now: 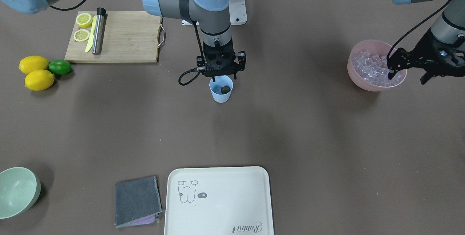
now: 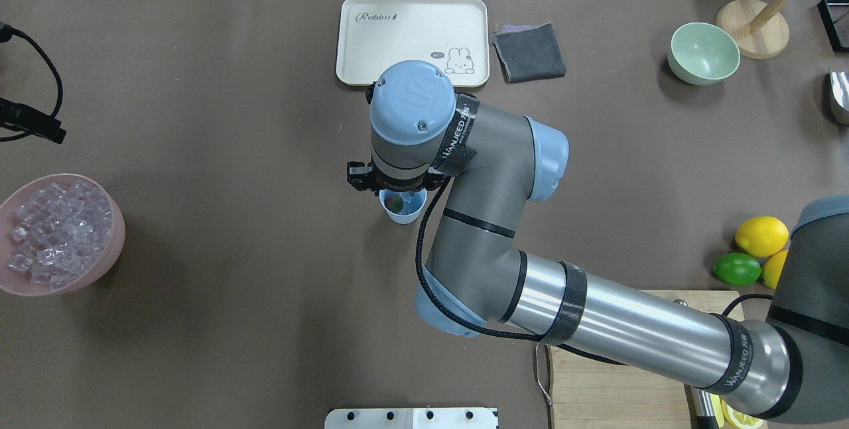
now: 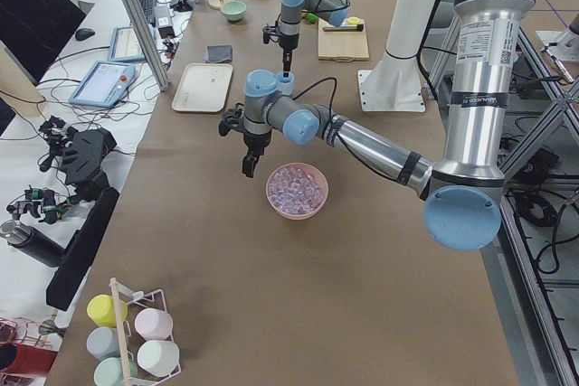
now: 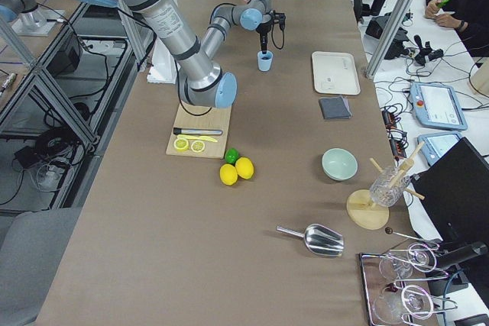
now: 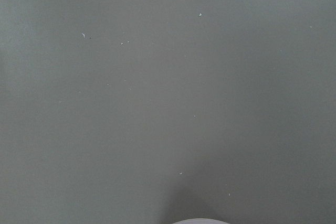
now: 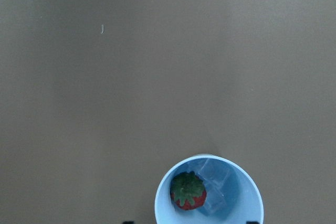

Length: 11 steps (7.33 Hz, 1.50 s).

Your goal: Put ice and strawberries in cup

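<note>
The light blue cup (image 1: 221, 95) stands mid-table and holds the red strawberry (image 6: 187, 191) and a clear ice cube (image 6: 215, 179). My right gripper (image 1: 224, 78) hangs straight above the cup, open and empty, its fingertips (image 6: 126, 222) just showing wide apart in the right wrist view. Many more ice cubes (image 1: 370, 66) fill the pink bowl (image 1: 363, 82). My left gripper (image 1: 407, 77) is open beside the bowl's rim and above it, with nothing seen between its fingers. The left wrist view shows bare table and a sliver of the bowl rim (image 5: 199, 221).
A wooden cutting board (image 1: 127, 39) holds lemon halves (image 1: 83, 20), a yellow knife and a metal muddler (image 1: 98, 31). Two lemons (image 1: 38, 78) and a lime (image 1: 60, 67) lie beside it. A cream tray (image 1: 218, 198), a grey cloth (image 1: 137, 200) and a pale green bowl (image 1: 16, 191) sit along the operators' edge.
</note>
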Each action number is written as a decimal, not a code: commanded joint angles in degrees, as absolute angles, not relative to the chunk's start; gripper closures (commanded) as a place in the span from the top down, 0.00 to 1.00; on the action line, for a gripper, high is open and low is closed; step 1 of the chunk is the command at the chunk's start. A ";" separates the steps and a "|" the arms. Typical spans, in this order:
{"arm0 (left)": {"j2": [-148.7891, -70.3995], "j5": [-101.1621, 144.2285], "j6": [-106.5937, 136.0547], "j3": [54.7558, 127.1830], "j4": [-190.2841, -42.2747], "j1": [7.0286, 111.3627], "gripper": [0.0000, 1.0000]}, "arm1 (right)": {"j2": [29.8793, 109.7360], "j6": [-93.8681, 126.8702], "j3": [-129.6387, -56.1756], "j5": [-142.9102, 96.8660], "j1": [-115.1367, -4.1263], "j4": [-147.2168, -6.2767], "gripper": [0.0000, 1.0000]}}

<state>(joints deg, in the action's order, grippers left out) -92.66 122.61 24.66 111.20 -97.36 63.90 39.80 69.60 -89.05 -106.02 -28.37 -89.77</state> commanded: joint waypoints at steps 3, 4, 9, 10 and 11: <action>-93.16 124.53 17.72 109.35 -95.81 69.67 0.98 | 57.76 58.16 -104.90 -118.16 -41.51 -90.35 1.00; -93.16 124.71 13.75 108.03 -95.45 72.83 0.98 | 62.79 52.96 -107.38 -122.48 -47.75 -91.40 1.00; -88.79 129.29 -5.71 103.54 -84.55 87.09 0.98 | 87.41 10.70 -114.61 -126.54 -68.60 -99.76 1.00; -88.16 129.37 -6.06 103.62 -84.55 88.14 0.98 | 91.63 5.33 -114.70 -127.95 -73.60 -99.67 1.00; -87.72 129.46 -5.89 103.62 -84.64 88.50 0.98 | 95.24 3.62 -114.52 -128.75 -77.13 -99.58 1.00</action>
